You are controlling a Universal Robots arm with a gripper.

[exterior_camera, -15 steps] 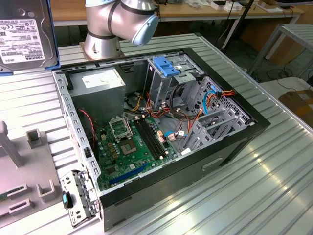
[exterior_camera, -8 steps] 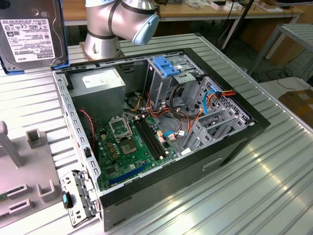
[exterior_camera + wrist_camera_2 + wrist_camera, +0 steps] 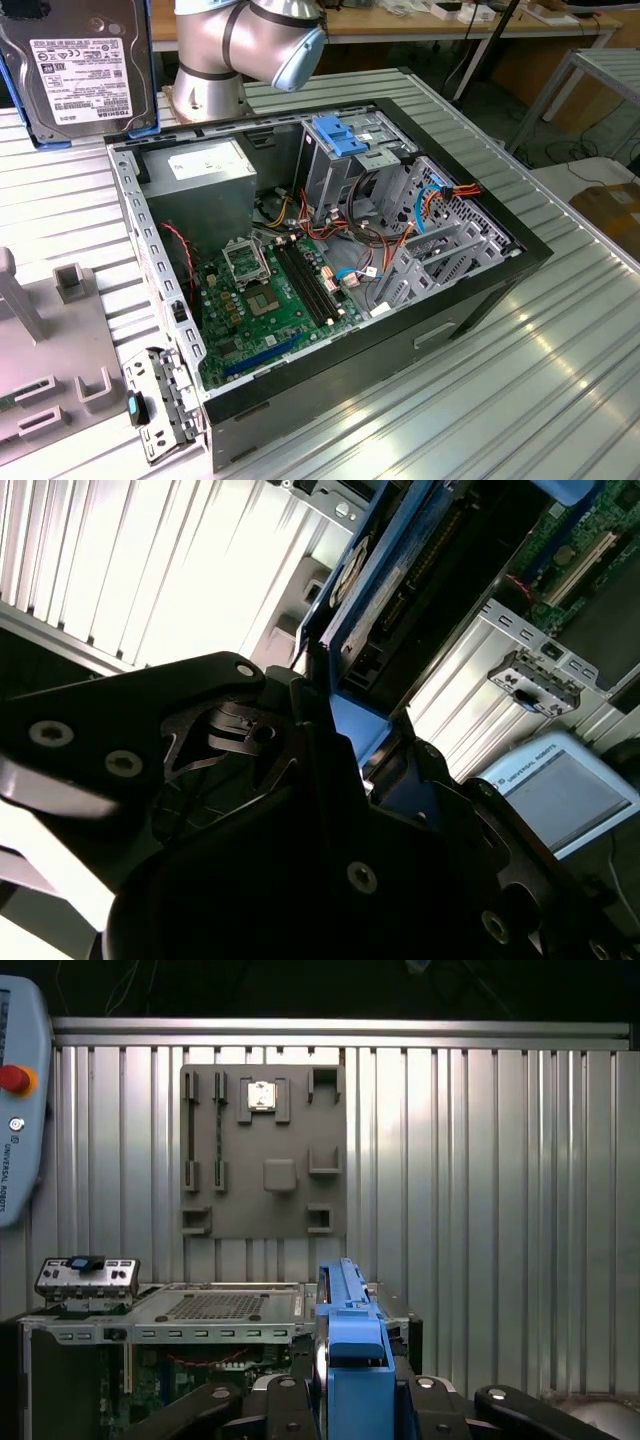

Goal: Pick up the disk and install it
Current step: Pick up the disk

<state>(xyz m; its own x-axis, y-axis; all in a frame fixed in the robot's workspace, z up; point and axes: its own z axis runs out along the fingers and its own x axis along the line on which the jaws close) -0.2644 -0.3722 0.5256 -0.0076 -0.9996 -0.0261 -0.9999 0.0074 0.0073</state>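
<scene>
Cable tangle beside drive cage

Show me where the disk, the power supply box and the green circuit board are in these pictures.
disk [image 3: 85, 70]: exterior view, on its white label.
power supply box [image 3: 203, 163]: exterior view, on its white label.
green circuit board [image 3: 240, 335]: exterior view, on its bare green surface.

A ribbed aluminium tabletop spans the scene, and its slats catch bright glare toward the exterior view's lower right. Behind it runs a long wooden workbench. At the exterior view's right a grey metal-framed table stands over dark floor, near a brown cardboard box. In the first wrist view a grey fixture plate lies on the slats.
</scene>
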